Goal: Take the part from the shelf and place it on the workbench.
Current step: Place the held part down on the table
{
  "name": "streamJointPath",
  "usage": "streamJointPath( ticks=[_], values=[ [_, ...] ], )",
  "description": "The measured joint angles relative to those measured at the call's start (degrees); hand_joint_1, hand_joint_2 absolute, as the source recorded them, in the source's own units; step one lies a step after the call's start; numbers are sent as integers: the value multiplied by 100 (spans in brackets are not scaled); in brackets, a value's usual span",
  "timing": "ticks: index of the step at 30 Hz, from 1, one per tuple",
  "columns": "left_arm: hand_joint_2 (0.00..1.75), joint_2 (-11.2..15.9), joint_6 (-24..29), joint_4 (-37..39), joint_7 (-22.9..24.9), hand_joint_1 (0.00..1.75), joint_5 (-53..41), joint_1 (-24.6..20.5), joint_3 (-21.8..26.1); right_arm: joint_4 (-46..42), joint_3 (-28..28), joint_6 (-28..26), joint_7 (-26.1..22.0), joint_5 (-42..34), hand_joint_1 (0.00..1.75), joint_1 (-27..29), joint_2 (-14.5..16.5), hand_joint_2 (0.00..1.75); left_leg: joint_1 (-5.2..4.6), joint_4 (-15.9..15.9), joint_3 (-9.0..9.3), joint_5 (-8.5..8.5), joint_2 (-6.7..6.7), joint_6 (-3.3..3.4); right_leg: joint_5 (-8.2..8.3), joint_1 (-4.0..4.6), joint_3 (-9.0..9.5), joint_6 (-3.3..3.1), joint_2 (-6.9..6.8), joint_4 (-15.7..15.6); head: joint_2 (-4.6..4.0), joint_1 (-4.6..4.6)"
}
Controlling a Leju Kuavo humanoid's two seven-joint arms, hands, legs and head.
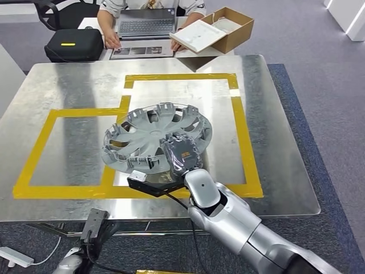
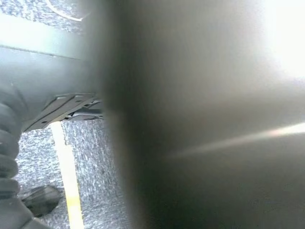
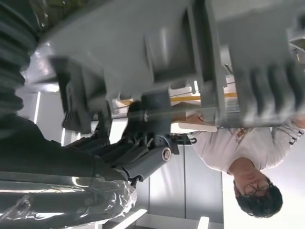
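Observation:
The part is a grey multi-spoke wheel cover [image 1: 157,137], tilted over the middle of the metal workbench [image 1: 275,165], inside the yellow tape outline [image 1: 245,148]. My right hand [image 1: 181,155], wrapped in clear plastic, reaches over the cover's near rim from in front. In the right wrist view the dark fingers [image 3: 118,152] sit above the cover's ribbed underside [image 3: 162,52]. Whether the cover touches the tabletop I cannot tell. My left arm [image 1: 71,262] hangs below the workbench's front edge; its ribbed wrist cover [image 2: 7,143] shows beside a blurred dark surface, and the fingers are hidden.
A person sits at the desk beyond the workbench with a laptop [image 1: 146,25], holding a white board over an open cardboard box [image 1: 230,25]. A black bag [image 1: 74,44] lies at the back left. Blue carpet [image 1: 327,188] borders the workbench on the right.

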Motion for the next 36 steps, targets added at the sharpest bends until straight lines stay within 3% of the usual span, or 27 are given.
streamJointPath(
  ticks=[2, 3, 4, 7, 9, 13, 15, 17, 18, 19, 20, 22, 24, 27, 29, 32, 33, 34, 35, 36],
  values=[
    [0, 5, 28, 1, 2, 0, 25, 50, 2, 19, 0, 181, 126, 12, 0, 6, 19, 0, 9, 712, -337, -297, 0, -30, -6, 7, 2, -20, 3, 2, 0, -5],
    [0, 5, 39, 1, 0, 0, 41, 75, 4, 28, 0, 286, 193, 18, 0, 10, 20, 0, 10, 898, -436, -318, 0, -37, -10, 10, 3, -22, 5, 4, 0, -5],
    [0, 5, 48, 0, -5, 0, 54, 97, 6, 33, 0, 392, 254, 25, 0, 10, 20, 0, 11, 884, -441, -231, 0, -38, -14, 11, 6, -21, 7, 8, 0, -5],
    [0, 2, 58, -2, -41, 0, 66, 146, 7, 31, -2, 625, 353, 56, 0, -12, 32, 0, 9, -65, 3, 321, 1, -8, -43, 23, 25, 15, 20, 27, -1, -5],
    [0, -5, 60, -2, -69, 0, 70, 164, 12, 27, -3, 710, 375, 73, 0, -34, 37, 0, -6, -526, 220, 426, 4, 36, -55, 46, 11, 62, 28, 39, -1, 2],
    [0, -19, 75, -3, -92, 0, 84, 175, 59, 15, -9, 781, 395, 75, 0, -66, 36, 0, -11, -648, 269, 423, 5, 179, -125, 36, -39, 185, 11, 108, 0, 14],
    [0, -29, 86, -4, -92, 0, 90, 180, 101, 5, -25, 783, 415, 68, 0, -85, 34, 0, 7, -683, 289, 443, 10, 242, -411, 21, -275, 237, 1, 601, 0, 42],
    [0, -34, 96, -4, -92, 0, 101, 189, 138, 1, -40, 782, 429, 60, 0, -86, 26, 0, 7, -683, 286, 443, 12, 262, -748, 9, -627, 276, -4, 1354, 0, 56],
    [0, -36, 101, -4, -92, 0, 108, 192, 155, 1, -45, 783, 433, 56, 0, -80, 19, 0, 8, -682, 285, 443, 12, 263, -813, 3, -739, 291, -5, 1592, 0, 55],
    [0, -36, 106, -4, -92, 0, 114, 196, 173, 1, -49, 784, 439, 51, 0, -78, 13, 0, 10, -679, 285, 445, 12, 260, -770, -5, -748, 302, -6, 1621, 0, 56],
    [0, -38, 112, -4, -92, 0, 118, 200, 192, 0, -54, 788, 448, 43, 0, -80, 8, 0, 13, -676, 287, 446, 11, 253, -631, -16, -643, 308, -9, 1430, 0, 55],
    [0, -40, 121, -4, -92, 0, 121, 208, 238, -7, -79, 807, 469, 16, 0, -99, 6, 0, 13, -658, 287, 443, 7, 215, -296, -40, -236, 312, -30, 666, 0, 57],
    [0, -32, 130, -4, -92, 0, 136, 223, 287, -20, -122, 897, 481, -25, 0, -125, 2, 0, -6, -628, 265, 444, 1, 145, -159, -45, 49, 273, -31, 147, 0, 50],
    [0, -20, 139, -4, -92, 0, 160, 246, 364, -31, -185, 1115, 480, -98, 0, -146, -23, 0, 3, -636, 246, 466, -1, 44, -133, -30, 87, 161, -9, 63, 0, 38],
    [0, -25, 142, -4, -92, 0, 160, 257, 407, -49, -214, 1185, 486, -127, 0, -171, -33, 0, 17, -462, 170, 329, 4, -2, -104, -43, 90, 83, -7, 44, 0, 20],
    [0, -29, 140, -2, -92, 0, 151, 281, 455, -77, -262, 1364, 517, -174, 0, -191, -50, 0, 20, 528, -270, -169, 8, -46, -101, -39, 93, 20, -6, 38, 0, -10],
    [0, -30, 140, -2, -93, 0, 144, 288, 477, -78, -275, 1452, 526, -199, 0, -186, -64, 0, 19, 814, -406, -252, 8, -52, -104, -34, 94, 15, -5, 39, 0, -9],
    [0, -30, 140, -2, -97, 0, 135, 294, 503, -79, -284, 1540, 531, -225, 0, -183, -80, 0, 19, 931, -469, -236, 8, -52, -108, -30, 97, 12, -2, 39, 0, -10],
    [0, -31, 140, -2, -103, 0, 124, 298, 530, -80, -289, 1611, 531, -247, 0, -182, -95, 0, 19, 822, -423, -109, 8, -44, -112, -29, 104, 13, 3, 40, -1, -9],
    [0, -31, 140, -2, -113, 0, 113, 300, 553, -83, -293, 1662, 529, -265, 0, -184, -107, 0, 19, 521, -280, 93, 8, -29, -120, -29, 118, 19, 8, 41, -1, -10]
  ],
)
